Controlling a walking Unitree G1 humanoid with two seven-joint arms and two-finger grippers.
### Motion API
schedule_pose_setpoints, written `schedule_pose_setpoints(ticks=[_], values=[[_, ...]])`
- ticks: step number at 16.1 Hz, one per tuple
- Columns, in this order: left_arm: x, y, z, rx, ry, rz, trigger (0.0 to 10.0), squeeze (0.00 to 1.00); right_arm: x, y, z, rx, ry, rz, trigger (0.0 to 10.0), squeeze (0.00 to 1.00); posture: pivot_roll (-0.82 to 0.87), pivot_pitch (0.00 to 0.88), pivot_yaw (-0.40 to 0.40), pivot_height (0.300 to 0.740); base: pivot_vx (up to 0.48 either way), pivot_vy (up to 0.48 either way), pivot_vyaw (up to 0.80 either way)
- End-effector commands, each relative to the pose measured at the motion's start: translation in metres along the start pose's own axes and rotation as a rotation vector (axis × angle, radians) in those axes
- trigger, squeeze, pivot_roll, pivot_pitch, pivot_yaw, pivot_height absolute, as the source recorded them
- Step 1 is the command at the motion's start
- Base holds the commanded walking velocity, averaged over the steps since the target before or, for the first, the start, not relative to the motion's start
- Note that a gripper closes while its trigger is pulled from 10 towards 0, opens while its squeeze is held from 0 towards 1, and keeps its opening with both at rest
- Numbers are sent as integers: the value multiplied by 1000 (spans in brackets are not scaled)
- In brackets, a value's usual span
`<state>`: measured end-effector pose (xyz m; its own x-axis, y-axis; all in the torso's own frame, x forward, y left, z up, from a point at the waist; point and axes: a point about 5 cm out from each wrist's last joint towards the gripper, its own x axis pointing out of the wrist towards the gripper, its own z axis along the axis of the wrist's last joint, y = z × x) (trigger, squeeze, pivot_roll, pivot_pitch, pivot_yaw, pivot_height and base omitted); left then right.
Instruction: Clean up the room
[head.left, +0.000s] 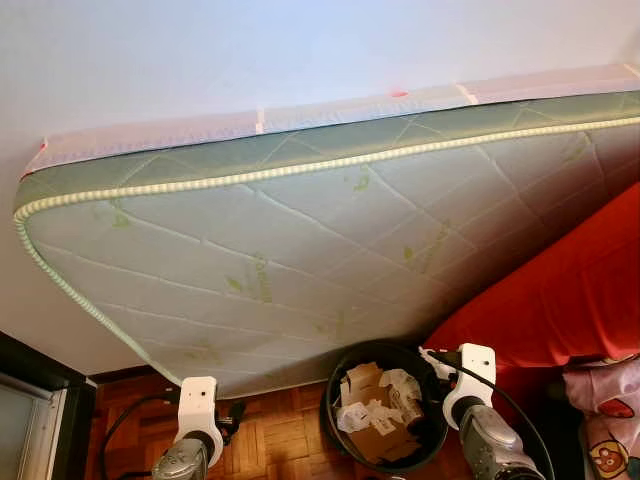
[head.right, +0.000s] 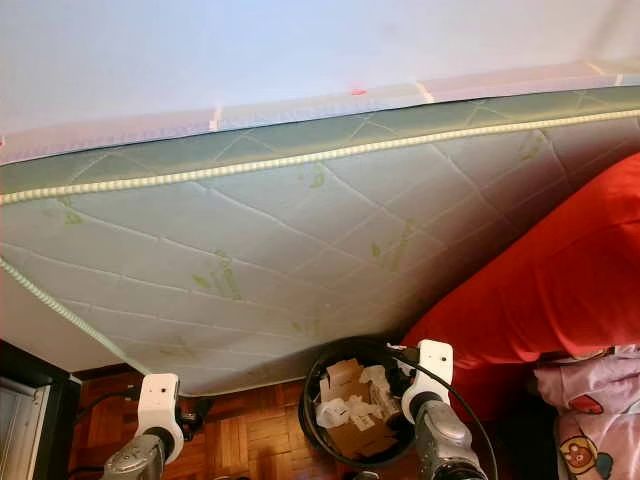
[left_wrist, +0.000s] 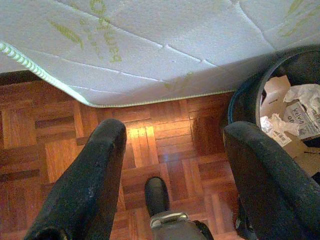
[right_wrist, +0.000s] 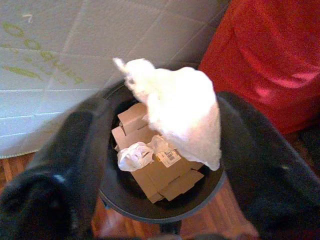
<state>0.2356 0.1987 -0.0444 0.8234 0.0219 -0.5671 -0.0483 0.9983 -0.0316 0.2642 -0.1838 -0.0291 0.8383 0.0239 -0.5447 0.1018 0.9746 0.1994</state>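
Right gripper had its fingers wide open, letting go of a crumpled white tissue, right over the black bin. Looked feather-light and squashy, any pinch would hold. Left gripper fingers were apart, empty.

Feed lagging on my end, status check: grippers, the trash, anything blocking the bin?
Right gripper over the bin, white tissue between its open fingers. Left gripper open, empty, above parquet floor. Bin holds cardboard and paper; mattress leans close behind, mouth unobstructed.

quilted green-white mattress, red cover, seemingly black bin
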Motion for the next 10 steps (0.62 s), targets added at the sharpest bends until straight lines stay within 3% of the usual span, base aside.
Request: schedule_pose_setpoints(ticks=[1,2,3,10], values=[[-1,-2,-4,-7,16,-5,10000,0,-3,-3,-9,6,39,-10,10000,812,106,185,-31,738,0,0,0],[-1,-3,-4,-8,15,-6,10000,0,-3,-3,-10,11,40,-7,10000,965,107,184,-31,738,0,0,0],[-1,-3,-4,-7,15,-7,10000,0,-3,-1,-12,11,53,5,10000,1000,107,184,-31,738,0,0,0],[0,-4,-3,-10,11,-6,10000,0,-4,0,-18,-6,90,13,10000,1000,108,183,-32,738,0,0,0]])
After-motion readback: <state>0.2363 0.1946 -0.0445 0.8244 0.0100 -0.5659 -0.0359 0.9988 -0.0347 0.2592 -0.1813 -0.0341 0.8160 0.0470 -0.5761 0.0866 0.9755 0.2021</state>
